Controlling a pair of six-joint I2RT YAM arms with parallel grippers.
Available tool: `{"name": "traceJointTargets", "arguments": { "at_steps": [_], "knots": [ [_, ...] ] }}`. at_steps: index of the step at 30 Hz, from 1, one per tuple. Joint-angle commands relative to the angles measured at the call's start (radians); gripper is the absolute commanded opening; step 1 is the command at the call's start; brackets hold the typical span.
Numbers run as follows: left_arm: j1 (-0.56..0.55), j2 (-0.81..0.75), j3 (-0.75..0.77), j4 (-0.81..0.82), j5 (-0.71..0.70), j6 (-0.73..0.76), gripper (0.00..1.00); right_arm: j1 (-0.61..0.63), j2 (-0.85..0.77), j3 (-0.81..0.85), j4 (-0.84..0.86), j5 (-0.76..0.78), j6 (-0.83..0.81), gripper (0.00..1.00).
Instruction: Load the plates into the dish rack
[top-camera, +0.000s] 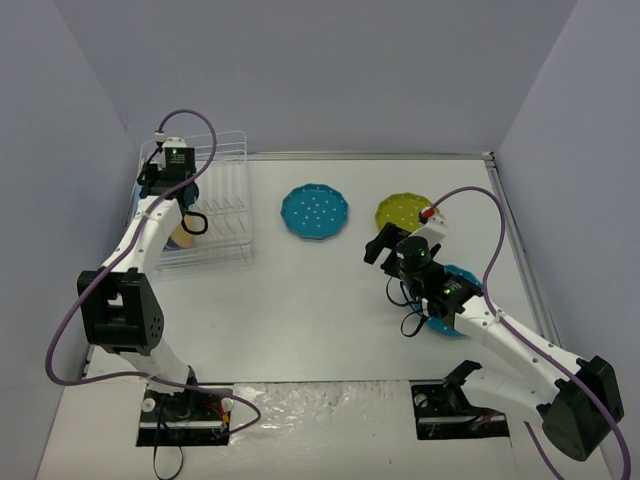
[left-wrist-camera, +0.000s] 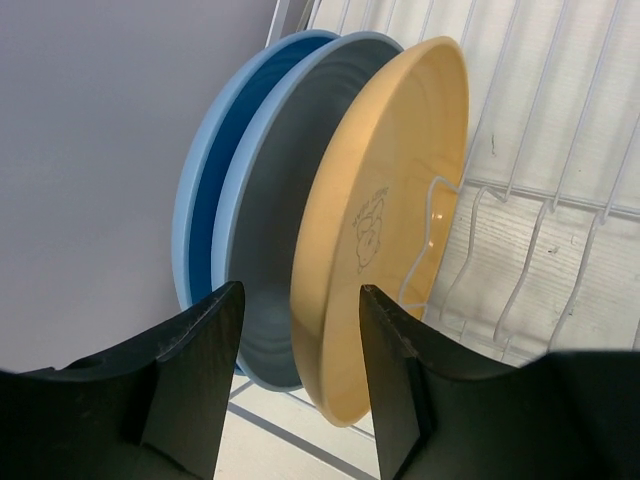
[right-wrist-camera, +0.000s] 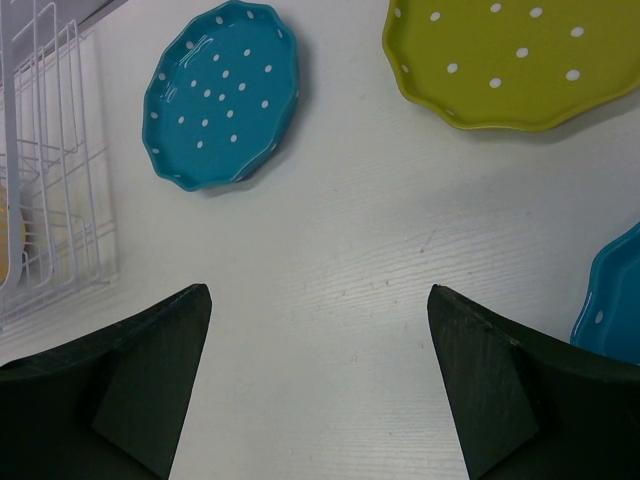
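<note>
The white wire dish rack (top-camera: 222, 205) stands at the back left. In the left wrist view (left-wrist-camera: 545, 190) it holds two light blue plates (left-wrist-camera: 200, 190) (left-wrist-camera: 268, 210) and the orange-yellow plate (left-wrist-camera: 390, 170), all upright. My left gripper (left-wrist-camera: 297, 300) is open just in front of the orange-yellow plate's lower rim and grips nothing; in the top view it (top-camera: 190, 221) is at the rack's left end. One teal dotted plate (top-camera: 315, 212) and the lime green dotted plate (top-camera: 403, 210) lie flat on the table. My right gripper (right-wrist-camera: 320, 300) is open and empty above bare table. A second teal plate (right-wrist-camera: 615, 300) lies to its right.
Grey walls close in the left, back and right sides; the rack sits against the left wall. The right arm's forearm covers part of the second teal plate (top-camera: 464, 276). The rack's right-hand slots (top-camera: 228, 215) hold nothing.
</note>
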Motion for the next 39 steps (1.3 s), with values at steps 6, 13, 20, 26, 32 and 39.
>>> {"name": "traceJointTargets", "arguments": {
  "at_steps": [6, 13, 20, 26, 32, 39],
  "knots": [
    [-0.018, -0.142, 0.175, -0.088, 0.033, -0.045, 0.47, -0.003, 0.004, 0.021, 0.059, 0.016, 0.005, 0.86],
    [-0.056, -0.233, 0.214, -0.172, 0.193, -0.099, 0.5, -0.006, 0.003, 0.026, 0.028, 0.067, 0.015, 0.87],
    [-0.233, -0.32, 0.119, -0.142, 0.463, -0.217, 0.55, -0.141, 0.036, 0.035, -0.05, 0.074, 0.029, 0.88],
    [-0.426, -0.298, -0.056, 0.064, 0.731, -0.419, 0.55, -0.312, -0.095, 0.0, -0.142, 0.031, 0.042, 0.88],
    [-0.617, -0.119, -0.124, 0.301, 0.847, -0.565, 0.6, -0.406, -0.162, 0.017, -0.251, 0.073, 0.025, 0.88],
    [-0.761, 0.174, -0.058, 0.563, 0.962, -0.697, 0.63, -0.478, -0.295, 0.004, -0.308, 0.056, 0.025, 0.88]
  ]
}}
